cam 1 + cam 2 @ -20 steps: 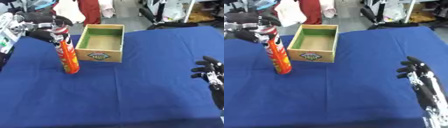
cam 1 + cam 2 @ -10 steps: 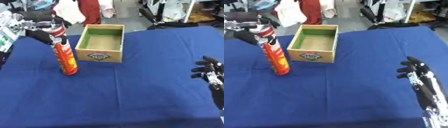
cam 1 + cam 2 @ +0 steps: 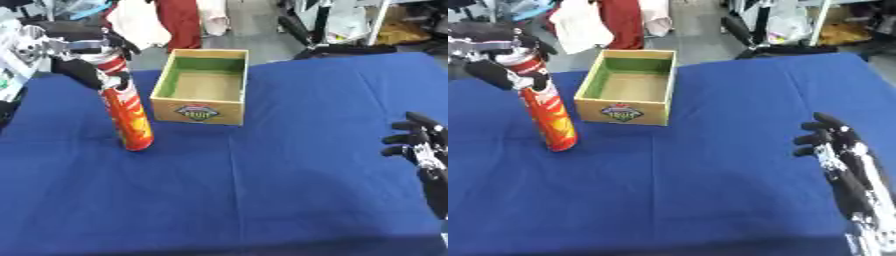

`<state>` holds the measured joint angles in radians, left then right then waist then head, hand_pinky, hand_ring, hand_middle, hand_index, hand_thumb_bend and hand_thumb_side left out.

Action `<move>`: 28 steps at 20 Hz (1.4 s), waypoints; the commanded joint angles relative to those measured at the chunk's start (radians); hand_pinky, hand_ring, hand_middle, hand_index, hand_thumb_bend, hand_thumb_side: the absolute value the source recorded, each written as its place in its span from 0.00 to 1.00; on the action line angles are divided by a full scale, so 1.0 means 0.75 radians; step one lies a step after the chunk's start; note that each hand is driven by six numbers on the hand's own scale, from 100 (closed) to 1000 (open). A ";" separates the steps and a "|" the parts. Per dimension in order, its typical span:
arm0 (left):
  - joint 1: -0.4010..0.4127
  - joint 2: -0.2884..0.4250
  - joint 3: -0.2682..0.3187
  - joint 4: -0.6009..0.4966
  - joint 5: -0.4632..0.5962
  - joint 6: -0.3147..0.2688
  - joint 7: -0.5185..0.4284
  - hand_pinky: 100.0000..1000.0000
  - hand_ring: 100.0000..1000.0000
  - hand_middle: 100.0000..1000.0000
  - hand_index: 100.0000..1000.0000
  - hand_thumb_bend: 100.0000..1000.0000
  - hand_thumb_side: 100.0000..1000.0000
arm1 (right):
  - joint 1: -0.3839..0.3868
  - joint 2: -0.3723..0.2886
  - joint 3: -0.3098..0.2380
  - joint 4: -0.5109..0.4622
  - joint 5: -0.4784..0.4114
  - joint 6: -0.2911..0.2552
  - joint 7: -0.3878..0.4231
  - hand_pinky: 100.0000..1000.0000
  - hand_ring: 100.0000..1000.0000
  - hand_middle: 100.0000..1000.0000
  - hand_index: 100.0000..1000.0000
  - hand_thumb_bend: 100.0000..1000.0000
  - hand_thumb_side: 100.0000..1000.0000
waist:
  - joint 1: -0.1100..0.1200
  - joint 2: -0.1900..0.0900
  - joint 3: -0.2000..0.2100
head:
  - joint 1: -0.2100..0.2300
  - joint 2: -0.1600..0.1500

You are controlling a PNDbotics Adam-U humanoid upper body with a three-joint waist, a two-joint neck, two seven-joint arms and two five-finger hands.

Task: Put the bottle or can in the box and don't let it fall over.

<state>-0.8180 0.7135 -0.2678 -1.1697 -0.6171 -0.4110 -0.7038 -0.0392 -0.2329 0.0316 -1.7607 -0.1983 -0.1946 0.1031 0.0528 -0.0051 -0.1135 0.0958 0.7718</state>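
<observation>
A tall red and orange can (image 3: 125, 112) stands on the blue table (image 3: 262, 185), tilted slightly, left of the wooden box. My left hand (image 3: 86, 56) is curled round the can's top, coming in from the upper left. The wooden box (image 3: 203, 85) has a green inside and a label on its front wall; it holds nothing. My right hand (image 3: 830, 142) rests at the right edge, fingers relaxed and holding nothing, far from the can and the box.
Clothes (image 3: 157, 22) hang behind the table's far edge, and black chair legs (image 3: 337, 37) stand at the back right. Blue cloth stretches between the box and my right hand.
The can's top leans about as much as before under my left hand. The right hand has not moved.
</observation>
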 commanded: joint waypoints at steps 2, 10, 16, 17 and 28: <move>0.005 0.032 -0.014 0.003 0.024 -0.184 -0.230 0.38 0.50 0.61 0.85 0.00 0.22 | -0.011 -0.011 -0.003 -0.010 -0.009 0.001 0.001 0.51 0.60 0.65 0.82 0.00 0.40 | -0.006 -0.010 0.001 | 0.001 -0.002; 0.005 0.045 0.004 -0.041 0.089 -0.179 -0.222 0.49 0.59 0.69 0.91 0.00 0.49 | -0.010 -0.011 -0.003 -0.010 -0.010 0.001 0.001 0.51 0.60 0.65 0.82 0.00 0.40 | -0.005 -0.012 0.002 | 0.000 -0.003; 0.017 0.072 0.031 -0.084 0.117 -0.146 -0.151 0.85 0.96 0.98 1.00 0.00 1.00 | -0.010 -0.012 -0.005 -0.009 -0.008 0.000 0.000 0.51 0.60 0.65 0.82 0.00 0.40 | -0.005 -0.012 0.003 | -0.002 -0.004; 0.022 0.077 0.035 -0.087 0.109 -0.136 -0.134 0.86 0.98 1.00 1.00 0.00 1.00 | -0.010 -0.012 -0.006 -0.009 -0.008 0.000 -0.001 0.51 0.60 0.65 0.82 0.00 0.40 | -0.005 -0.012 0.003 | -0.003 -0.004; 0.084 0.091 0.030 -0.070 0.026 -0.087 -0.102 0.85 0.99 1.00 1.00 0.00 1.00 | -0.009 -0.014 -0.007 -0.008 -0.006 0.001 -0.002 0.51 0.60 0.65 0.82 0.00 0.40 | -0.004 -0.013 0.007 | -0.002 -0.009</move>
<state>-0.7473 0.7480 -0.2537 -1.2204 -0.5942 -0.4088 -0.7068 -0.0377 -0.2329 0.0314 -1.7555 -0.1983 -0.1934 0.1043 0.0511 -0.0053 -0.1090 0.0947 0.7717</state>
